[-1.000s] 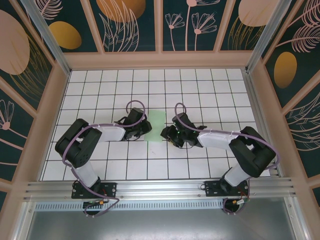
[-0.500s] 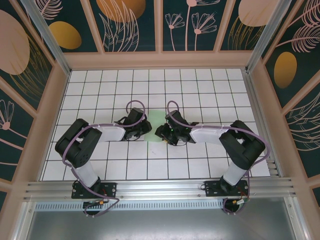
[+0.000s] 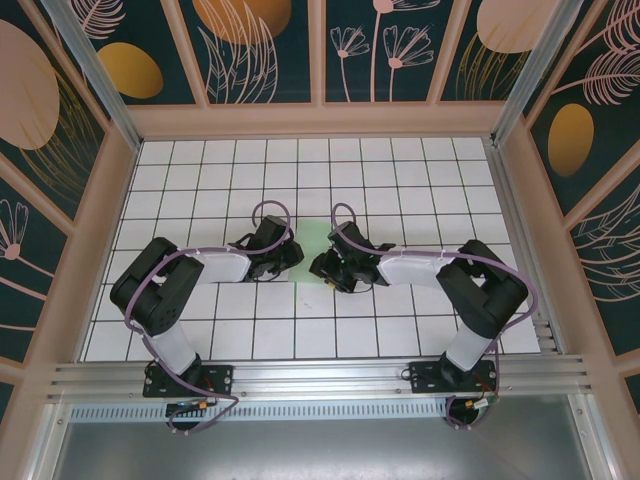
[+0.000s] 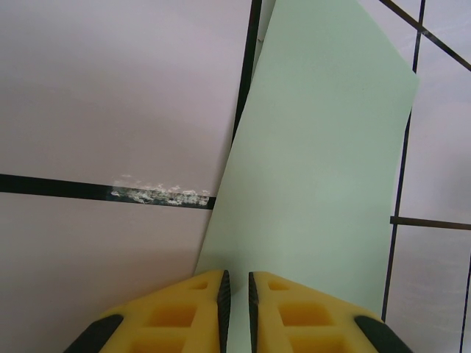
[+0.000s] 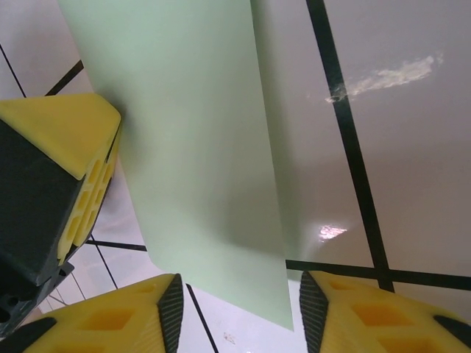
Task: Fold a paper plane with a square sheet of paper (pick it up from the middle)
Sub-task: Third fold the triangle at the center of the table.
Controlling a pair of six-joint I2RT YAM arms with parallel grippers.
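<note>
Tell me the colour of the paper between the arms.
The sheet is plain pale mint green; the left wrist view shows it best.

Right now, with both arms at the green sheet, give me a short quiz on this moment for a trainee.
1. True or false: the right pincer is wide open.
2. Pick one. The left pincer is: A, closed on the edge of the paper; B, wide open above a bare tile; C, holding a cup.
3. Fill in: the table is covered in white tiles with ___ grid lines.

Key: 1 false; 2 A; 3 black.
</note>
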